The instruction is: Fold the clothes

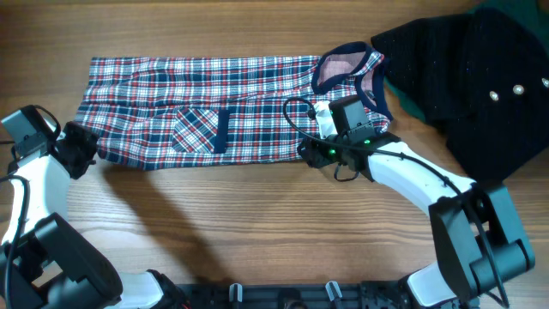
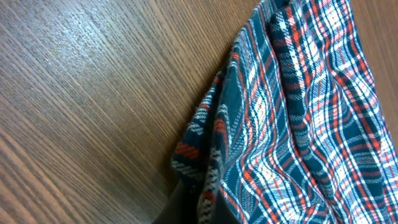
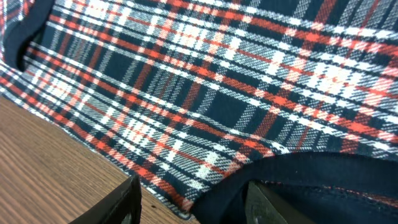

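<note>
The clothes (image 1: 214,107), a sleeveless red, white and navy plaid garment, lie spread flat across the back of the table, with a patch pocket (image 1: 202,129) facing up and the navy-trimmed neck (image 1: 347,69) at the right. My left gripper (image 1: 86,148) is at the garment's lower left corner, shut on a bunched fold of the plaid (image 2: 205,186). My right gripper (image 3: 193,205) sits at the lower right edge and is open. Its fingers (image 3: 121,202) stand on either side of the navy armhole trim (image 3: 292,168), one over bare wood and one over fabric.
A black garment with small metal studs (image 1: 463,77) lies at the back right, overlapping dark green fabric (image 1: 515,21) in the corner. The plaid's neck end touches it. Bare wooden table (image 1: 257,223) stretches along the front.
</note>
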`<act>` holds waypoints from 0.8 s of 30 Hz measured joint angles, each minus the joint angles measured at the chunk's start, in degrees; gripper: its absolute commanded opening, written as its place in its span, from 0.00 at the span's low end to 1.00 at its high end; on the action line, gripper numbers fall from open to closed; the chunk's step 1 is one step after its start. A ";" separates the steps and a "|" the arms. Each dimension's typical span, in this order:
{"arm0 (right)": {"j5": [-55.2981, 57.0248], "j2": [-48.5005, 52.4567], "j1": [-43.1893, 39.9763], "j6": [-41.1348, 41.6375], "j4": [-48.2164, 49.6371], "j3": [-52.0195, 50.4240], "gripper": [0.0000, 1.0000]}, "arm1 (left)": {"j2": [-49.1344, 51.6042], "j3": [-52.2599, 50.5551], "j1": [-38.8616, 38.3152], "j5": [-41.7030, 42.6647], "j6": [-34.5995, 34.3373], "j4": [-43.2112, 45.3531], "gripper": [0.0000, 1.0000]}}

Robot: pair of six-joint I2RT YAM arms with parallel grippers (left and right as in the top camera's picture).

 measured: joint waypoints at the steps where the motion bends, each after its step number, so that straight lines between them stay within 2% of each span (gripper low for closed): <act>1: -0.02 0.98 0.02 0.00 -0.02 0.00 0.50 | 0.00 0.00 0.00 -0.17 0.00 -0.07 0.04; 5: -0.22 2.75 0.02 0.04 -0.04 0.00 0.41 | 0.00 0.00 0.00 -0.17 0.00 -0.09 0.04; 6: -0.24 2.75 0.00 -0.02 0.13 0.00 0.32 | 0.00 0.00 0.00 -0.20 0.02 -0.09 0.04; 8: -0.37 2.75 0.00 0.11 0.02 0.00 0.05 | 0.00 0.00 0.00 -0.17 0.00 -0.11 0.04; 16: -1.09 2.05 0.02 2.32 -3.80 0.00 0.04 | 0.00 0.00 0.00 -0.24 0.02 -3.80 0.04; 20: -1.07 -3.89 0.00 2.67 -7.34 0.00 0.04 | -0.59 0.00 0.00 -0.44 0.02 -6.73 0.04; 24: -0.55 -11.21 0.02 3.06 -11.28 0.00 0.04 | -6.38 -0.02 0.00 -1.14 0.00 -8.31 0.04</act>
